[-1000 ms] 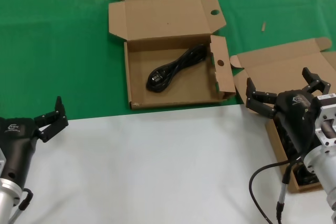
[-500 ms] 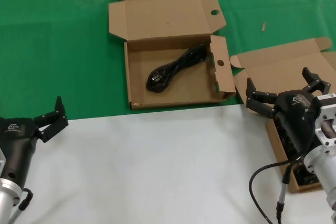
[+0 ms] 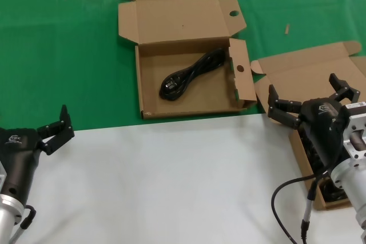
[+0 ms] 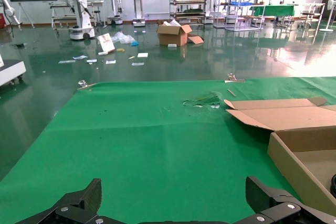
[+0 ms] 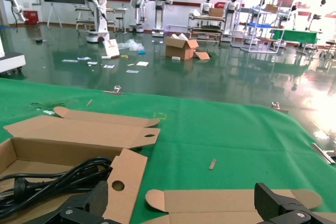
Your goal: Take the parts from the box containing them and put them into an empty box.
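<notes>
In the head view a brown box with round holes [image 3: 150, 84] lies open at the middle, one black power cord [image 3: 191, 72] inside. A plain brown box [image 3: 309, 72] lies open at the right; dark cords [image 3: 330, 190] show in it, mostly hidden by my right arm. My right gripper [image 3: 305, 91] is open and empty above this box. My left gripper [image 3: 55, 128] is open and empty at the lower left, apart from both boxes. The right wrist view shows the right gripper [image 5: 181, 200], the holed box [image 5: 126, 177], its cord [image 5: 58, 179] and the plain box's lid [image 5: 226, 200].
A green mat [image 3: 63, 55] covers the far table and a white surface [image 3: 171, 181] the near part. The left wrist view shows the open left gripper [image 4: 173, 192] over green mat [image 4: 157, 145], with the holed box [image 4: 294, 163] at one side.
</notes>
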